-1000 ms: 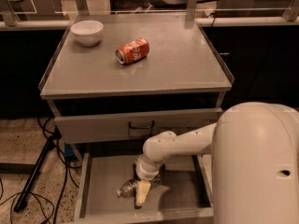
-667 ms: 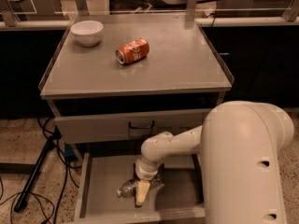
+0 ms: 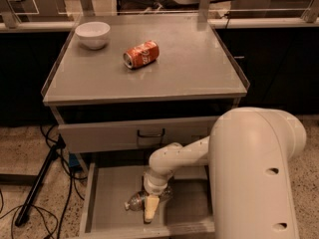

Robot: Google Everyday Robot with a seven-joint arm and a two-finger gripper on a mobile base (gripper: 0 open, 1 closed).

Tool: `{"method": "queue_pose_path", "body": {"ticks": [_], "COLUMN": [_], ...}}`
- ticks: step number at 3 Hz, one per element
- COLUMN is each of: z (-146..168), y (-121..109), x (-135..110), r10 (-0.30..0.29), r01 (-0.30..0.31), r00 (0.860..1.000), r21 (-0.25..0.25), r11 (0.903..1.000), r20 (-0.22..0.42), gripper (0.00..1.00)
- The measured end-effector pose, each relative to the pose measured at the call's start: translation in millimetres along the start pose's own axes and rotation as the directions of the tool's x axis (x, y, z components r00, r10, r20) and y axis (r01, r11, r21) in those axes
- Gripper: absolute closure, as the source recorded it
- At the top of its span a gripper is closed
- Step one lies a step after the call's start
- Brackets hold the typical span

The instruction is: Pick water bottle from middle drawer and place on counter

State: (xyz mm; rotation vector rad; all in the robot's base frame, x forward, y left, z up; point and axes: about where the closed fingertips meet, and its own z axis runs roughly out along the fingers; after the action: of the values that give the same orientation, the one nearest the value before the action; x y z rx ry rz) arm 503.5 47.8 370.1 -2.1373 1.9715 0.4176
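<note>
Our arm (image 3: 254, 173) hides the drawer's (image 3: 112, 193) right side. The gripper (image 3: 150, 212) is down over the bottle (image 3: 133, 202) lying in the drawer. We cannot tell its grip, and the label is unreadable. Farther off, the desk (image 3: 199, 73) holds a can (image 3: 141, 54) with blurred script and a bowl (image 3: 92, 34).

Cream hand (image 3: 151, 207) in the grey middle drawer (image 3: 107, 193) at the clear water bottle (image 3: 134, 202); orange-red can (image 3: 141, 54).

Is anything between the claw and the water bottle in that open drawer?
Nothing shows between them in the camera view: the claw, down in the middle drawer, overlaps the water bottle.
</note>
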Motion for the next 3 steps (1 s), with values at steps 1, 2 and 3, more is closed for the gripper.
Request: {"method": "queue_pose_path", "body": {"ticks": [1,2,3], "z": [12.6,12.7,12.7], "y": [6.5,6.6,6.6], "x": [5.6,5.6,5.6], "r10": [0.013,0.013,0.013], "r01": [-0.013,-0.013,-0.013], "r00": [1.0,1.0,1.0], "r21": [-0.022,-0.023,-0.023], "r11": [0.9997,0.9997,0.9997], "r20": [-0.005,-0.005,-0.005], "gripper": [0.0,0.18,0.43]}}
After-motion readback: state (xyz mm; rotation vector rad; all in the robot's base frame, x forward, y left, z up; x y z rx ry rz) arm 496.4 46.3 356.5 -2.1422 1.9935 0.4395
